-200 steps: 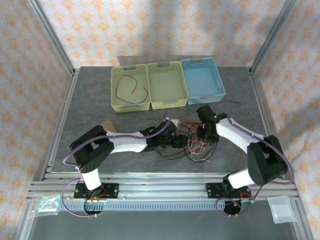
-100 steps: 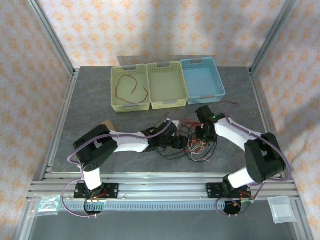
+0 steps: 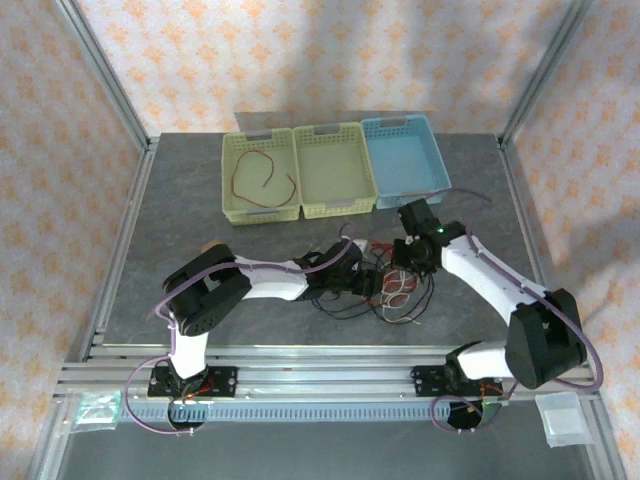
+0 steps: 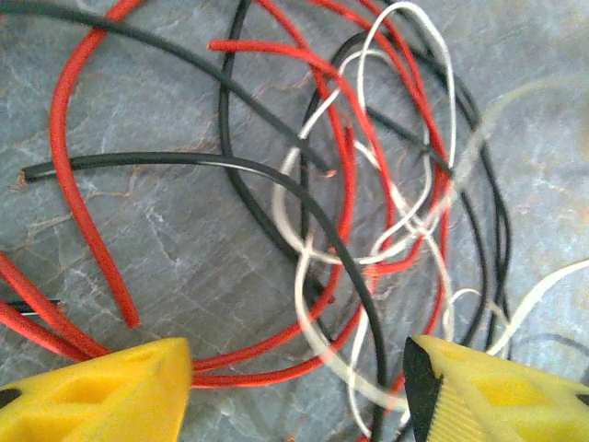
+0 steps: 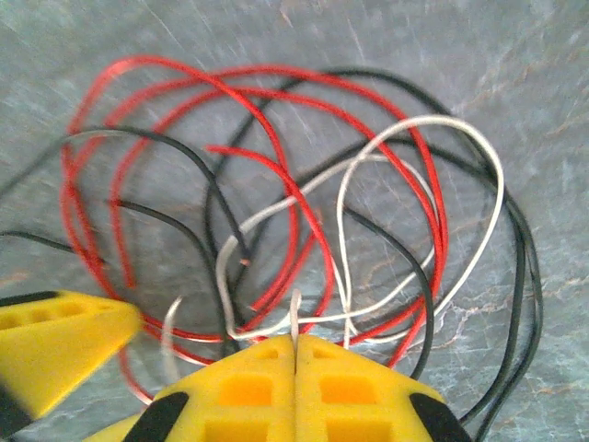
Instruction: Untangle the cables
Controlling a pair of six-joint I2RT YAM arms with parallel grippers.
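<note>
So, the cables (image 3: 395,285) sit tangled on the tabletop (image 3: 200,220) toward its near edge, right of centre. Right gripper (image 5: 294,345) is clamped tight on a white cable (image 5: 419,124); left gripper (image 4: 294,361) gapes wide over the pile, holding nothing. One red cable (image 3: 262,178) lies in the far-left basket (image 3: 228,175).

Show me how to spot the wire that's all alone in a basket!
Look at the far side of the grey table, where three baskets sit in a row. In the left, pale yellow basket lies one reddish wire in a loose loop. It is alone there, while the other cables lie tangled on the tabletop.
</note>
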